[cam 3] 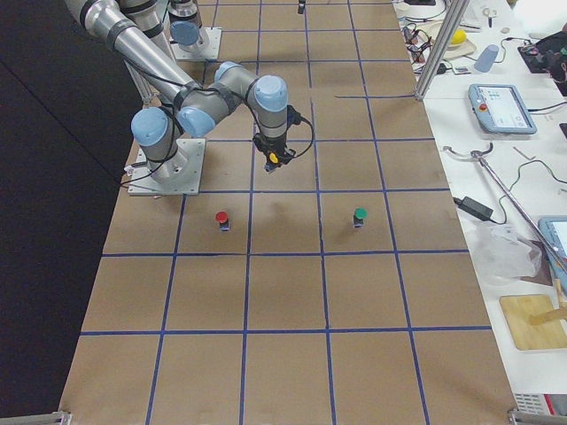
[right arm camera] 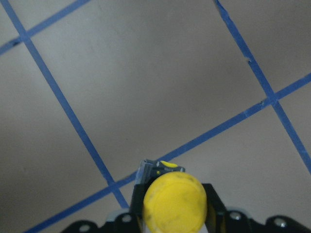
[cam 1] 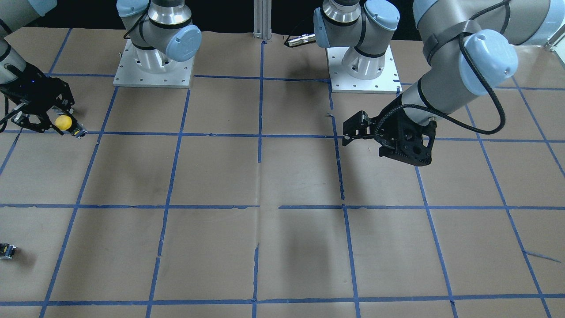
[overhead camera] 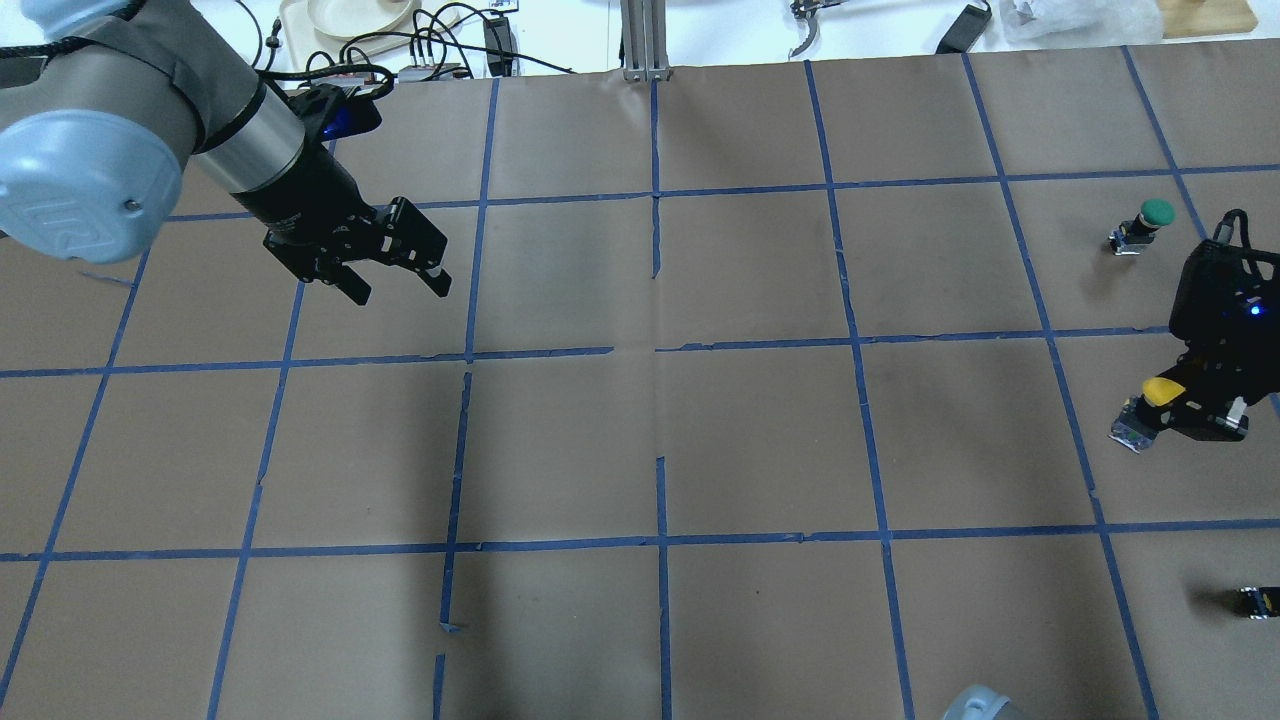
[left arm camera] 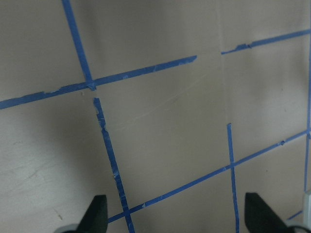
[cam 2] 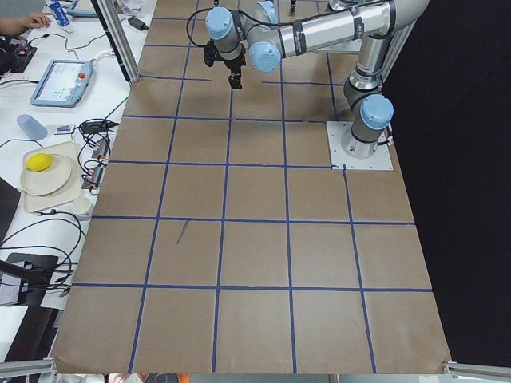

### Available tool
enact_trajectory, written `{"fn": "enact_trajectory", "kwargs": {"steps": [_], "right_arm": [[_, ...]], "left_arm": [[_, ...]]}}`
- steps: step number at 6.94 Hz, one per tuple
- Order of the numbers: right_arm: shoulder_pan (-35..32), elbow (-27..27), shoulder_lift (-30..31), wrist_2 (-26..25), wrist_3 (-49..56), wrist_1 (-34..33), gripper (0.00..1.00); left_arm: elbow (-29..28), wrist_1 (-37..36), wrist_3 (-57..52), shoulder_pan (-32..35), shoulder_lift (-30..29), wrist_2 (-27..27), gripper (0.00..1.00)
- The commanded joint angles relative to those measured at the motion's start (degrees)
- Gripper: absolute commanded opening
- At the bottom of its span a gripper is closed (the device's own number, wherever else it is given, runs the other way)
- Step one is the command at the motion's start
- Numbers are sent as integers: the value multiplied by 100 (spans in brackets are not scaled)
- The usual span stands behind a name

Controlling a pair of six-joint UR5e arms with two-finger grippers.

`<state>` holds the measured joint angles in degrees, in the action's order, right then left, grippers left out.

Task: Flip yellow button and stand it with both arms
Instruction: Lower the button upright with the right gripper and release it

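Since the right gripper [overhead camera: 1185, 412] is clamped on the yellow button [cam 1: 63, 122] at the table's right end, the left gripper [overhead camera: 400, 292], jaws wide, empty, well apart, should approach the black body squarely.

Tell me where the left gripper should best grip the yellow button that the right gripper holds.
Probably the blocky body end. The right gripper is shut on the yellow button near its cap, so only the body end sticks out free, toward the table's middle. The open left gripper could come from that side.
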<state>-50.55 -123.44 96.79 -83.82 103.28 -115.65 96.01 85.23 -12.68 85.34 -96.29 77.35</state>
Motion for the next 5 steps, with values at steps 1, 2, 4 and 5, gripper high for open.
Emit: {"fn": "enact_trajectory", "kwargs": {"steps": [1, 2, 4, 5], "right_arm": [[309, -242, -353, 102, 1740, -1227, 18], [309, -233, -493, 138, 2618, -1701, 19], [518, -207, -932, 384, 4183, -1907, 18], [789, -207, -1012, 802, 5001, -1882, 18]], "left_arm": [[-99, -392, 606, 482, 231, 649, 100], [-222, -402, 774, 484, 355, 650, 100], [-302, -367, 732, 379, 741, 1121, 100], [-189, -289, 749, 378, 812, 1133, 100]]}}
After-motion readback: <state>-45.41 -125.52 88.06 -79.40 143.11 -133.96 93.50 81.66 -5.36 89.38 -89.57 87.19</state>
